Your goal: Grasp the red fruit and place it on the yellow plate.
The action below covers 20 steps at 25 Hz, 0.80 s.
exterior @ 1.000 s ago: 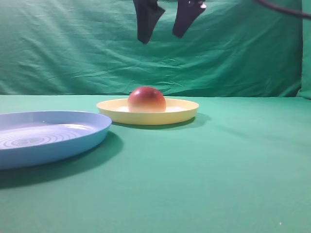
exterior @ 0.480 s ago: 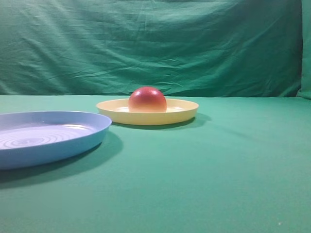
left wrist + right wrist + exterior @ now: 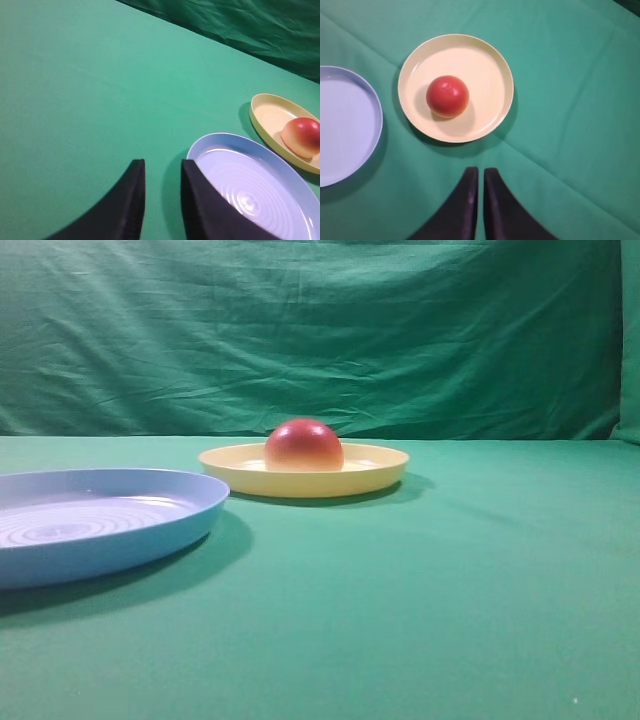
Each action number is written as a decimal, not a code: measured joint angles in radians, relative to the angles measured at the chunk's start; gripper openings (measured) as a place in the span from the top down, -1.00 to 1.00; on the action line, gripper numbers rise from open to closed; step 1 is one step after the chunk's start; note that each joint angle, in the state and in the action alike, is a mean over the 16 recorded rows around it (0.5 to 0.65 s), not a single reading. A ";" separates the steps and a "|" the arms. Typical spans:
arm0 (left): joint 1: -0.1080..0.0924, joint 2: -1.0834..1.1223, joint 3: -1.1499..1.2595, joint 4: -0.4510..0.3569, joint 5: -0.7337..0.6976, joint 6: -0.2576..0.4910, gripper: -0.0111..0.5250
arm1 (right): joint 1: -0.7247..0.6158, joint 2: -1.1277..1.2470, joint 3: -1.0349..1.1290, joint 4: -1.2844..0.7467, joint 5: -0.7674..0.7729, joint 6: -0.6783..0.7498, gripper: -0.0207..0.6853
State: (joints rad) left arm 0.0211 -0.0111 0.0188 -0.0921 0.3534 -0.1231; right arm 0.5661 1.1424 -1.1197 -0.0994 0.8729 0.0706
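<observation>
Your right gripper [image 3: 477, 172] has lifted clear, jaws closing empty; the red fruit [image 3: 447, 96] is sitting on the yellow plate [image 3: 492, 67] — placement looks done.

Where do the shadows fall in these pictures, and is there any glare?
Exterior high view: soft shadows lie right of the yellow plate and blue plate. Right wrist view: the red fruit carries a small shine and shades the plate. Left wrist view: glare on the blue plate's rings.

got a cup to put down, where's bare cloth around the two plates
Bare green cloth runs wide to the right of and in front of the yellow plate. The blue plate is bare inside. It is tighter in the narrow gap between the two plates, and the red fruit sits left of centre on the yellow one.
</observation>
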 joint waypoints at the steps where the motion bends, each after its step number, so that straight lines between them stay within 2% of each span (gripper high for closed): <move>1: 0.000 0.000 0.000 0.000 0.000 0.000 0.37 | 0.000 -0.037 0.044 0.000 -0.019 0.003 0.94; 9: 0.000 0.000 0.000 0.000 0.000 0.000 0.37 | 0.000 -0.277 0.284 -0.011 -0.080 0.044 0.94; 15: 0.000 0.000 0.000 0.000 0.000 0.000 0.37 | 0.000 -0.379 0.383 -0.068 -0.085 0.137 0.94; 20: 0.000 0.000 0.000 0.000 0.000 0.000 0.37 | -0.013 -0.433 0.461 -0.130 -0.151 0.215 0.94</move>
State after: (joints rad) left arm 0.0211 -0.0111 0.0188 -0.0921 0.3534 -0.1231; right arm 0.5533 0.7090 -0.6584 -0.2293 0.7217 0.2854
